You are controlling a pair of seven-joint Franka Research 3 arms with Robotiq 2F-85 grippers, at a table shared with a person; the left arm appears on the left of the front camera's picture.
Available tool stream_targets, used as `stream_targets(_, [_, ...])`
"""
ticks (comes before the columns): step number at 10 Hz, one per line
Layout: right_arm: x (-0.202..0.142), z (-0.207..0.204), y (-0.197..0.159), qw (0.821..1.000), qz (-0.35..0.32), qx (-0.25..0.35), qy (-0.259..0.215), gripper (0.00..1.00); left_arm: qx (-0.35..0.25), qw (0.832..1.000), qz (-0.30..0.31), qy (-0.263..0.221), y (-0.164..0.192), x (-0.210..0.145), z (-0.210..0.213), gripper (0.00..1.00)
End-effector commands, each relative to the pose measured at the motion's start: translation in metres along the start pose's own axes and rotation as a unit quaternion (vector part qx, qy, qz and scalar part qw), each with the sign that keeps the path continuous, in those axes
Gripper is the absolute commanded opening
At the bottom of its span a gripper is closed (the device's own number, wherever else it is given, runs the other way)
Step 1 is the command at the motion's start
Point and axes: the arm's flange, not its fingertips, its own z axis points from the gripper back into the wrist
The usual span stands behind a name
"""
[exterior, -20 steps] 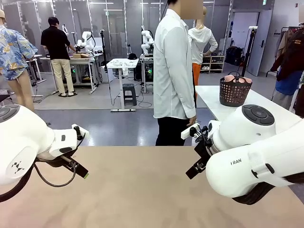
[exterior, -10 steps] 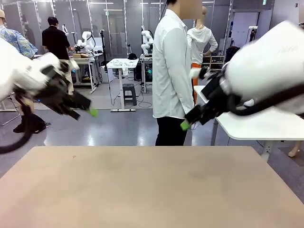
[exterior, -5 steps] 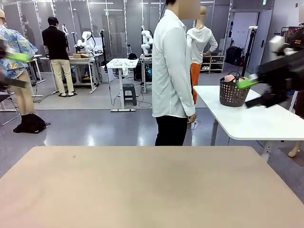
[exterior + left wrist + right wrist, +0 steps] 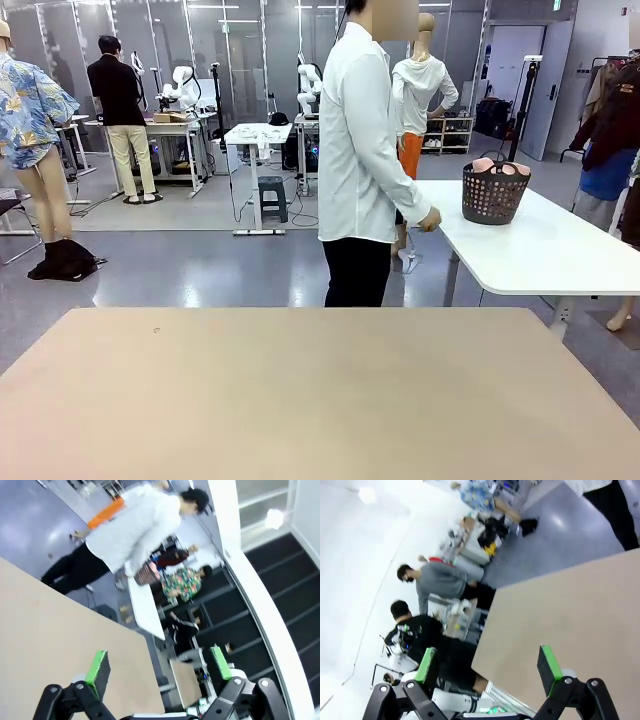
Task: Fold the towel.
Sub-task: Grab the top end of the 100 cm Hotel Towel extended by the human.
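**Front view.** The pale salmon-pink terry towel (image 4: pixel 500 166) lies bunched inside the dark perforated basket (image 4: pixel 493 200), its top showing above the rim. The basket stands toward the far edge of the white side table (image 4: pixel 545 258), well apart from the bare tan wooden desk (image 4: pixel 300 400). A person in a white shirt and dark trousers (image 4: pixel 360 150) stands between the desk's far edge and the side table, with one hand (image 4: pixel 429 219) at the side table's edge.

**Left wrist view.** The left gripper (image 4: pixel 159 665) is released, its green pads spread wide with nothing between them. It hangs above the desk (image 4: pixel 45 625).

**Right wrist view.** The right gripper (image 4: pixel 487 664) is likewise released and empty. It hangs over a corner of the desk (image 4: pixel 565 610).
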Motion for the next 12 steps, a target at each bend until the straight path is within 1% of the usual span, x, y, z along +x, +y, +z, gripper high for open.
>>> stream_targets(1, [-0.023,0.009,-0.006,0.999,0.018,0.017,-0.027,1.00,0.006,1.000,0.004,-0.030,-0.004,-0.003,0.005,1.00])
stream_targets(2, [-0.027,0.008,-0.009,0.999,0.017,0.014,-0.024,1.00,0.023,0.999,0.009,-0.033,-0.003,0.000,0.004,1.00])
stream_targets(3, [-0.011,0.015,-0.002,1.000,0.003,0.007,-0.022,1.00,0.037,0.999,0.001,-0.040,0.002,0.002,-0.001,1.00])
stream_targets(4, [-0.011,0.015,-0.002,1.000,0.003,0.007,-0.022,1.00,0.020,0.999,0.005,-0.035,0.002,0.001,0.021,1.00])
stream_targets(12, [-0.011,0.015,-0.002,1.000,0.003,0.007,-0.022,1.00,0.020,0.999,0.005,-0.035,0.002,0.001,0.021,1.00])
